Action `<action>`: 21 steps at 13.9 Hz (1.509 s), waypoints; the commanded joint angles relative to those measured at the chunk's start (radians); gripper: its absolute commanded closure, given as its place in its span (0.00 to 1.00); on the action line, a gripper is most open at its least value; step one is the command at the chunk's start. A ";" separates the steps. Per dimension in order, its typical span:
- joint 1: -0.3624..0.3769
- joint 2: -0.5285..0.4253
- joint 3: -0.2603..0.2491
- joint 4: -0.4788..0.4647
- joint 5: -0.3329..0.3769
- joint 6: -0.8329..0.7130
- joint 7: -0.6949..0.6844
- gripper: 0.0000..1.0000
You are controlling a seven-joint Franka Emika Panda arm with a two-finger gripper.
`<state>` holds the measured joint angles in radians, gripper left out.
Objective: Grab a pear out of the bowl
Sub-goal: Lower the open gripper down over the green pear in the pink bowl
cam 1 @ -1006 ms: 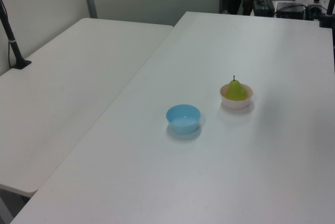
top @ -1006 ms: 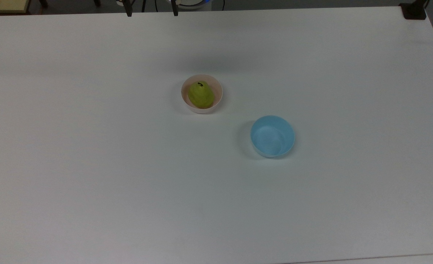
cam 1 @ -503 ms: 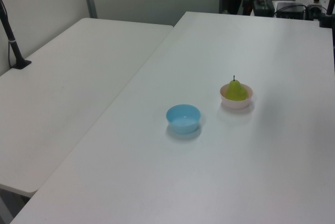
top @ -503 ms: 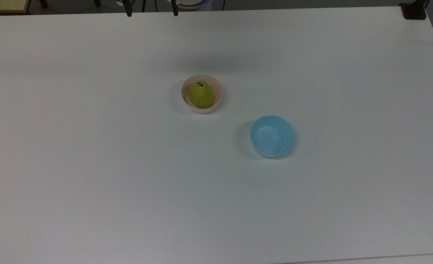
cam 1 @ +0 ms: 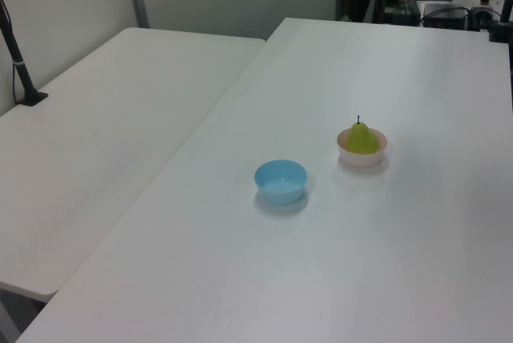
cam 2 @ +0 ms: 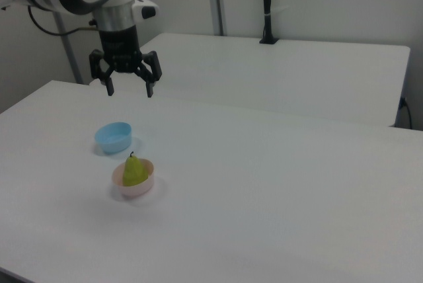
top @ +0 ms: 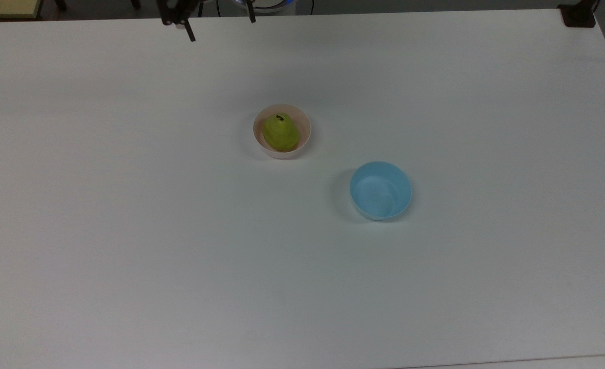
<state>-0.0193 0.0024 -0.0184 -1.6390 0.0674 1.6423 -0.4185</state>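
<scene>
Gripper [cam 2: 128, 88] hangs high above the table [cam 2: 277, 184], fingers spread, holding nothing. In the top view its finger tips now reach further in from the upper edge than a moment ago, so the approach has begun. Nearest in the right view: pear [cam 2: 133, 170], upright in the pink bowl [cam 2: 134, 186], untouched. Beyond it, the light blue bowl [cam 2: 113, 137], near but apart. Descent and grasp remain.
</scene>
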 commanded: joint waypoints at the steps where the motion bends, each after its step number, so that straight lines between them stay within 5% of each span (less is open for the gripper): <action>1: 0.087 0.002 -0.009 -0.131 -0.038 0.134 0.106 0.00; 3: 0.128 0.017 -0.009 -0.250 -0.082 0.275 0.204 0.00; 15: 0.165 0.225 0.028 -0.346 -0.182 0.467 0.190 0.01; 16: 0.165 0.226 0.028 -0.347 -0.182 0.487 0.191 0.10; 17: 0.163 0.226 0.028 -0.349 -0.182 0.499 0.192 0.30; 19: 0.163 0.228 0.029 -0.354 -0.181 0.501 0.193 0.95; 21: 0.163 0.225 0.028 -0.354 -0.179 0.495 0.201 1.00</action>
<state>0.1372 0.2416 0.0113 -1.9683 -0.0959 2.1143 -0.2400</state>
